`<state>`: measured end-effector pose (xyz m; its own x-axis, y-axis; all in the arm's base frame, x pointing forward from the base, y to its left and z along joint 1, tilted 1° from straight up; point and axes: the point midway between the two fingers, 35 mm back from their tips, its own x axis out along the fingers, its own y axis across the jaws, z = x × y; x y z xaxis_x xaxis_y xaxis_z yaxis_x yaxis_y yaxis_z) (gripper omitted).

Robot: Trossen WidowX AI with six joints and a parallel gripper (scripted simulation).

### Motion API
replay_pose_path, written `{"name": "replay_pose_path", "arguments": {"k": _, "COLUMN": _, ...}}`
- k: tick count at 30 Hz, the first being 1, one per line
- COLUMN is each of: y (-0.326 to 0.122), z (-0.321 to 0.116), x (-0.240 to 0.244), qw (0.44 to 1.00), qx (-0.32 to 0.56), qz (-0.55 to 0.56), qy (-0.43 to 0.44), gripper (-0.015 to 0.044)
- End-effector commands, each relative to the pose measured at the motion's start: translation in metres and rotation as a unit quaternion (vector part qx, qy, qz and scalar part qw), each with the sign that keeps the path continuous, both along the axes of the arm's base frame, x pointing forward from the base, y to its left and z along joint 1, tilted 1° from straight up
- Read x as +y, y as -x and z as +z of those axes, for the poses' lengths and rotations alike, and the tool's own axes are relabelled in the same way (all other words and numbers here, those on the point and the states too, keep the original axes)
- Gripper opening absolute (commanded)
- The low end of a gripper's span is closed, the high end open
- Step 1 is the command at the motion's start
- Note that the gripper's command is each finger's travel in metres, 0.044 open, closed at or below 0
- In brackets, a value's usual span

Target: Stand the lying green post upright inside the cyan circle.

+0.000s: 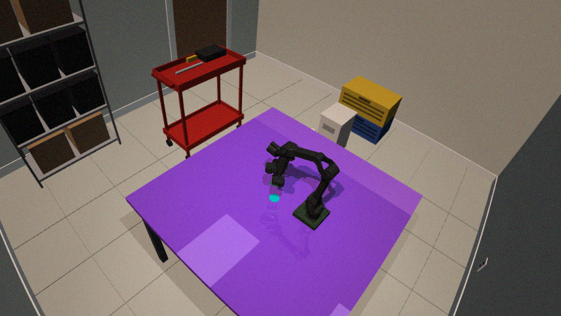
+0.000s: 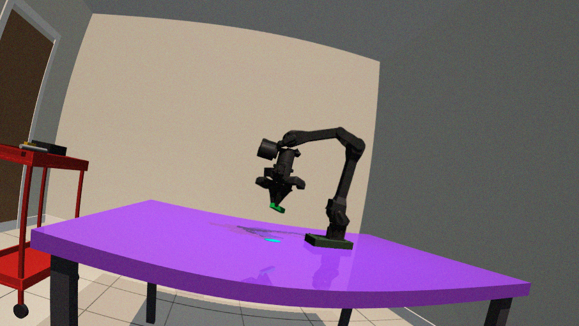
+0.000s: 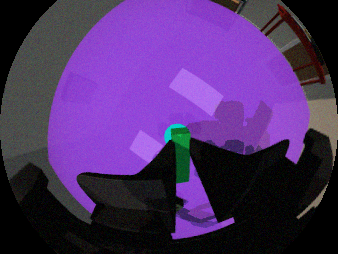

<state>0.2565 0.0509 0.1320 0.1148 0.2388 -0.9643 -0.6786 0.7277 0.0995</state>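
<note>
The hand (image 2: 277,202) hangs well above the purple surface (image 2: 170,238), pointing downward from the bent arm (image 2: 346,170). Its fingers are nearly closed and clamped on the green post (image 2: 277,208), which is carried in the air and touches nothing below.

Exterior view: gives the height. The post projects from the fingertips at a tilt, closer to level than to upright. The cyan circle (image 2: 272,240) lies flat on the surface below, just beside the arm's base plate (image 2: 328,241), with a wide gap of air between post and circle.

Top view: the height cannot be judged here. The hand (image 1: 277,181) hides most of the post; only a sliver of green (image 1: 272,183) shows at the fingertips. The cyan circle (image 1: 273,197) sits close to the hand on the near side, to the left of the base (image 1: 311,216). This view shows the surroundings: a red cart (image 1: 200,98), a shelf rack (image 1: 51,90), and a yellow and blue box stack (image 1: 371,108) off the surface.

Wrist view: shows the grip itself. The post (image 3: 180,156) stands between the two dark fingers, and its far end overlaps the cyan circle (image 3: 170,134), of which only a rim shows.
</note>
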Motion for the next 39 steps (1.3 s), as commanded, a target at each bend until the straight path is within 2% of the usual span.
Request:
{"name": "replay_pose_path", "arguments": {"k": 1, "y": -0.001, "z": 0.001, "x": 0.000, "qw": 1.000, "qx": -0.012, "qz": -0.004, "qy": -0.016, "gripper": 0.0023}}
{"name": "replay_pose_path", "arguments": {"k": 39, "y": -0.011, "z": -0.008, "x": -0.003, "qw": 0.986, "qx": -0.090, "qz": -0.038, "qy": -0.134, "gripper": 0.0023}}
